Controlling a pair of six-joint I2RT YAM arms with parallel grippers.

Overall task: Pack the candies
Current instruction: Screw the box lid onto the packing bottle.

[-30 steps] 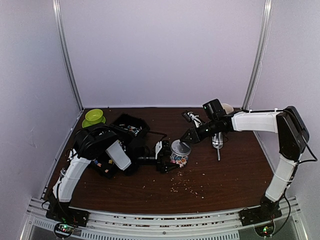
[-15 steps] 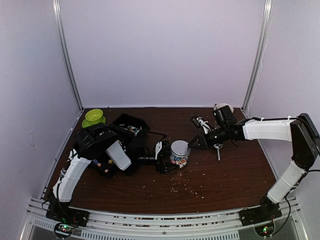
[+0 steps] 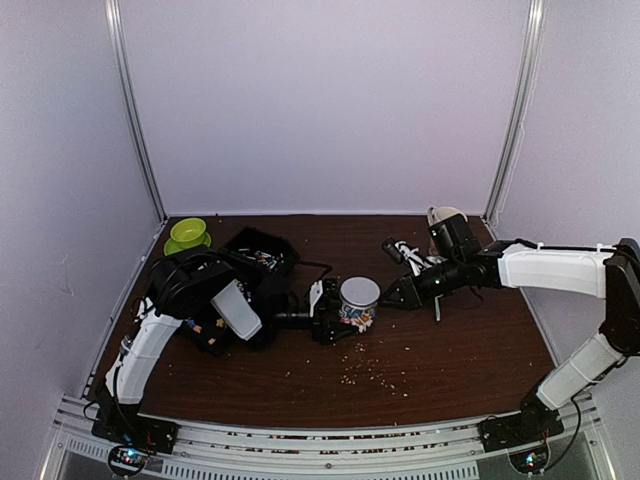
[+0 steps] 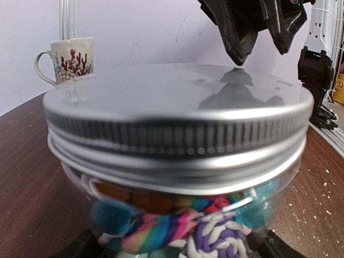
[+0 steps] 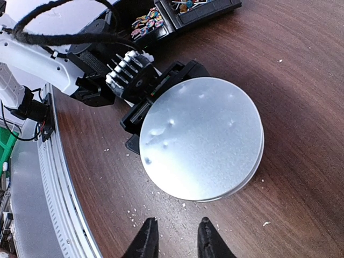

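A clear jar (image 3: 359, 305) with a silver lid (image 3: 360, 292) stands mid-table, packed with multicoloured candies (image 4: 177, 228). My left gripper (image 3: 330, 322) is shut on the jar's base from the left. In the left wrist view only its finger ends (image 4: 80, 248) show at the bottom corners. My right gripper (image 3: 392, 297) hangs just right of the jar, open and empty. In the right wrist view its fingertips (image 5: 148, 228) sit apart below the lid (image 5: 201, 137). It also shows in the left wrist view (image 4: 252, 32) above the lid (image 4: 177, 102).
A black compartment tray (image 3: 262, 255) with more candies (image 5: 148, 21) lies behind my left arm. A green bowl (image 3: 188, 235) sits at the back left. A patterned mug (image 4: 67, 59) and a metal scoop (image 3: 435, 285) are at the right. Pale crumbs (image 3: 375, 372) litter the front.
My right gripper has drawn back to the right, off the lid. The lid stays on the jar. My left arm and the jar have not moved.
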